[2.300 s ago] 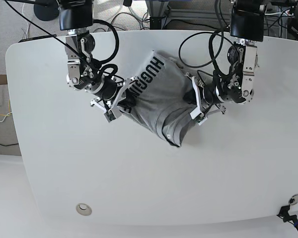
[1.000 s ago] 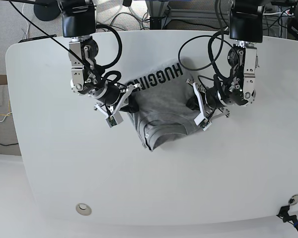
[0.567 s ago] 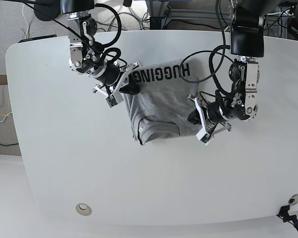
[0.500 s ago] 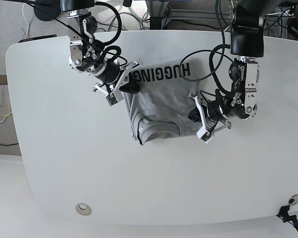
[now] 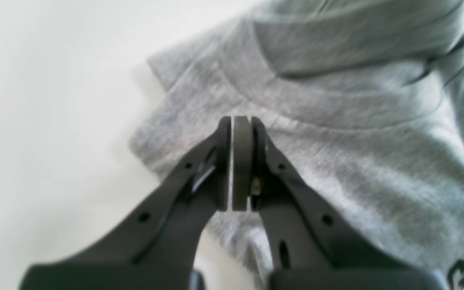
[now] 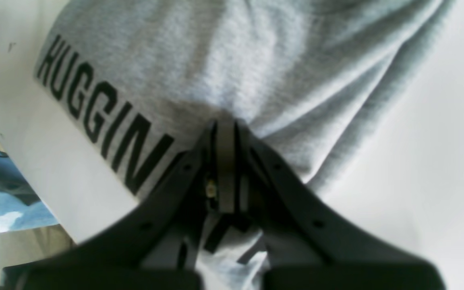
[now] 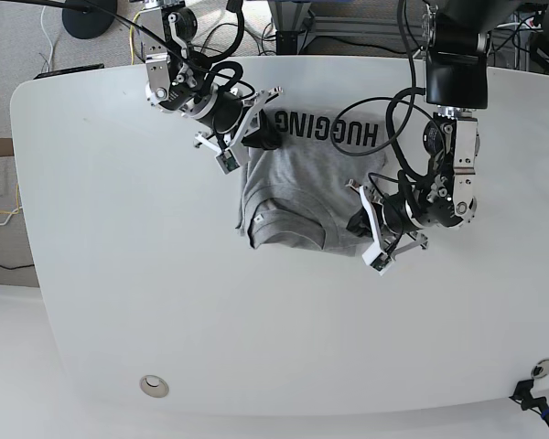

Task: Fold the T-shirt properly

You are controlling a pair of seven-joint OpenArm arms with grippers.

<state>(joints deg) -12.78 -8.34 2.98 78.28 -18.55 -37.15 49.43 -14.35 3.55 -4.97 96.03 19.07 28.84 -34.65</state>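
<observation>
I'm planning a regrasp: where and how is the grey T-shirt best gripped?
Probably by the collar edge of the T-shirt, opposite the lettering, coming from the table's wide open side: that edge faces outward, lies between both pincers, and its layered cloth offers something to pinch.

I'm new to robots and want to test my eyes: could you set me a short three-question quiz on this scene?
1. True or false: the T-shirt is plain red.
2. Which gripper sits nearer the printed letters, the left gripper or the right gripper? 
3. Fill in: the black print on the shirt reads "____".

Key: 1 false, it is grey; 2 the right gripper; 3 HUGGING.
</observation>
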